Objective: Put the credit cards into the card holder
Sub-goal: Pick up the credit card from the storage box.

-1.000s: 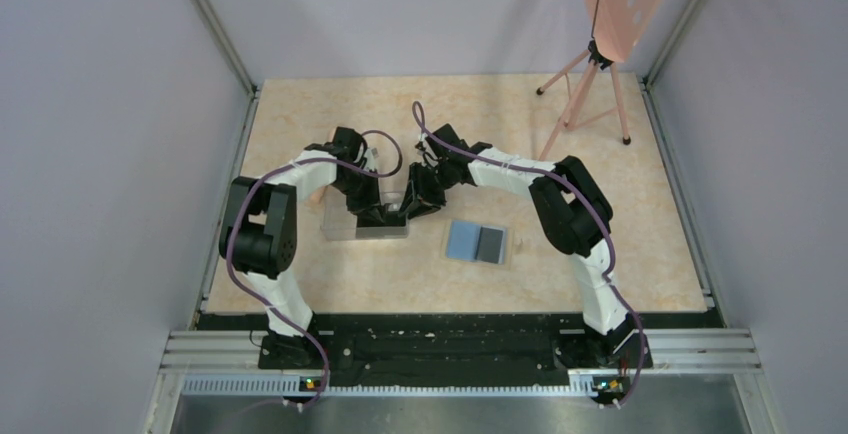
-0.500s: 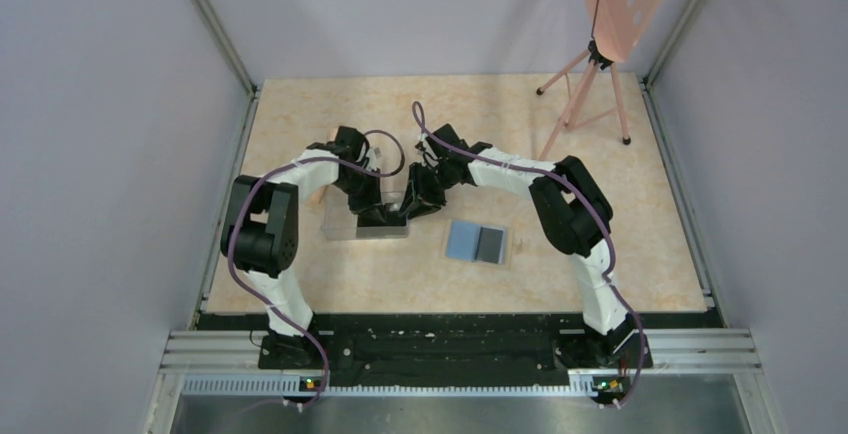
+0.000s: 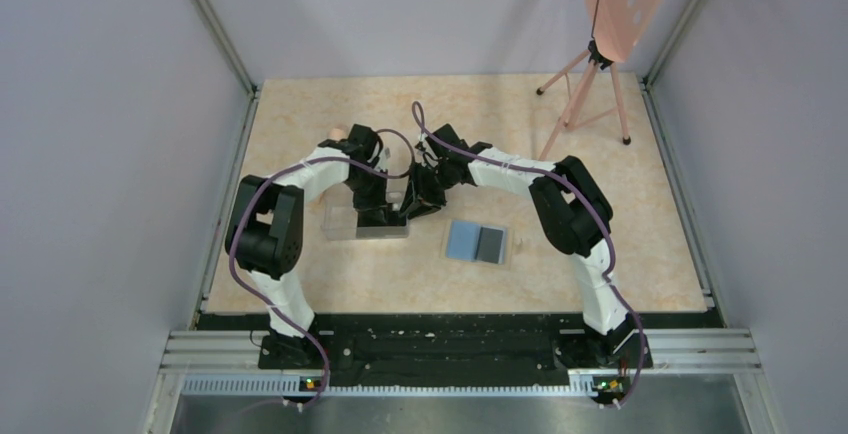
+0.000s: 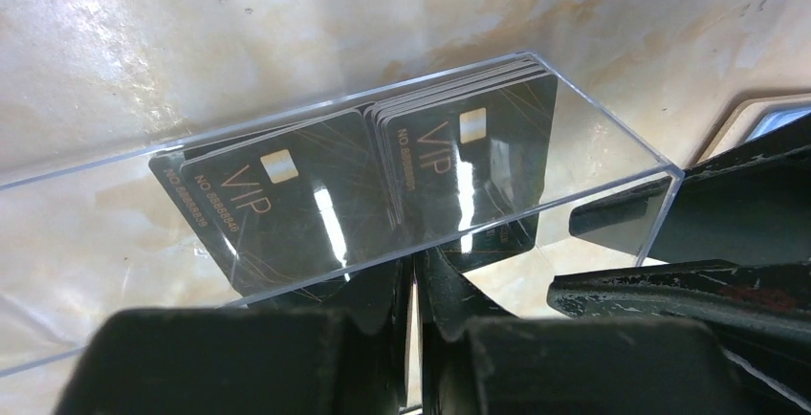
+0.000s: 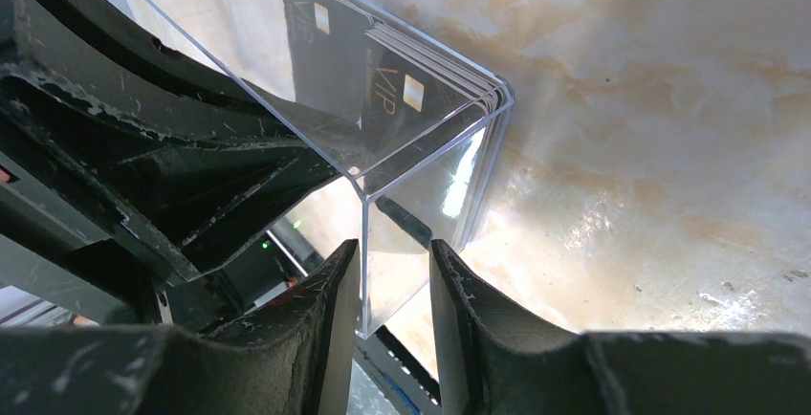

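Arm [image 3: 320,169] on my left is still over the clear box. The clear box [image 3: 345,222] and open card holder [image 3: 476,242] stay mid-bench. The credit cards [image 4: 287,195] stand in the box. My right pincer [image 5: 394,252] stands part open at its end wall; my left pincer [image 4: 416,267] is pressed together at it.

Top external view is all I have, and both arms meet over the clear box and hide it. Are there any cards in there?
Observer: Yes. The left wrist view shows black credit cards printed VIP, leaning in two overlapping groups against one long wall of the clear box.
Operator: What is the right gripper doing?
Observer: The right gripper has its jaws astride the box's end corner and, as far as I can see, part open.
Operator: And the left?
Observer: The left gripper has its jaws almost together, just a slit between them, right below the cards. I can't tell whether a card is pinched.
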`<act>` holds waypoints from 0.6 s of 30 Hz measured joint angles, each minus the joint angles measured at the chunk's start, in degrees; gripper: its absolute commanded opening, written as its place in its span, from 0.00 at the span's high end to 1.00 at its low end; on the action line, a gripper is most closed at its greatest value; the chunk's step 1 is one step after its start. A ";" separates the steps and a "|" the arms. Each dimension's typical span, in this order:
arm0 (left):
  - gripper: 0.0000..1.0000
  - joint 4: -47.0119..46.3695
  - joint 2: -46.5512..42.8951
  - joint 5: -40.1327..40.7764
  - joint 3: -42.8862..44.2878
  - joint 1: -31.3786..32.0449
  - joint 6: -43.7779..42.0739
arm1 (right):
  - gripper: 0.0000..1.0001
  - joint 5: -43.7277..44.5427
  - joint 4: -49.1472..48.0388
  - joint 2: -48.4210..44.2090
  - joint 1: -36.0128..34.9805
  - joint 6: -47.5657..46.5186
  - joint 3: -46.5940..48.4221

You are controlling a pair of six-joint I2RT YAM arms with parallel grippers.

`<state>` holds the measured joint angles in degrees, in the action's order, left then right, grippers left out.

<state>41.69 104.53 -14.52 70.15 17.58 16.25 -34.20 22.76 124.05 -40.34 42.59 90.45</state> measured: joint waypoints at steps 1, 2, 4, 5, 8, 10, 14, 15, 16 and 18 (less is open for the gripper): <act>0.93 0.11 0.00 0.35 0.07 0.24 -0.13 | 0.67 0.00 0.00 -0.02 0.00 0.00 0.00; 0.95 0.22 0.00 0.66 0.13 0.46 -0.20 | 0.67 0.00 0.00 -0.02 0.00 0.00 0.00; 1.00 0.42 0.00 1.05 0.26 0.74 -0.22 | 0.67 0.00 0.02 0.00 0.00 -0.02 0.00; 1.00 0.44 0.00 1.18 0.26 0.85 -0.24 | 0.67 0.02 0.02 0.00 0.00 -0.04 0.00; 1.00 0.59 0.00 1.29 0.42 1.01 -0.31 | 0.67 0.02 0.04 0.00 0.00 -0.09 0.00; 1.00 0.79 0.00 0.74 0.63 1.01 -0.07 | 0.67 0.02 0.04 0.00 0.00 -0.09 -0.02; 1.00 0.68 -0.46 -1.38 1.36 1.46 0.55 | 0.67 0.02 0.04 0.00 0.00 -0.11 -0.02; 1.00 0.70 -0.79 -1.79 1.42 1.57 0.68 | 0.67 0.02 0.04 0.00 0.00 -0.11 -0.02; 1.00 0.68 -1.14 -2.25 1.46 1.64 0.87 | 0.67 0.02 0.04 0.00 0.00 -0.11 -0.02; 1.00 0.76 -1.77 -2.82 1.77 1.66 1.31 | 0.67 0.02 0.04 0.00 0.00 -0.13 -0.02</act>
<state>42.46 102.76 -17.34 71.92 19.25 17.56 -34.17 22.81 124.05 -40.34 42.46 90.43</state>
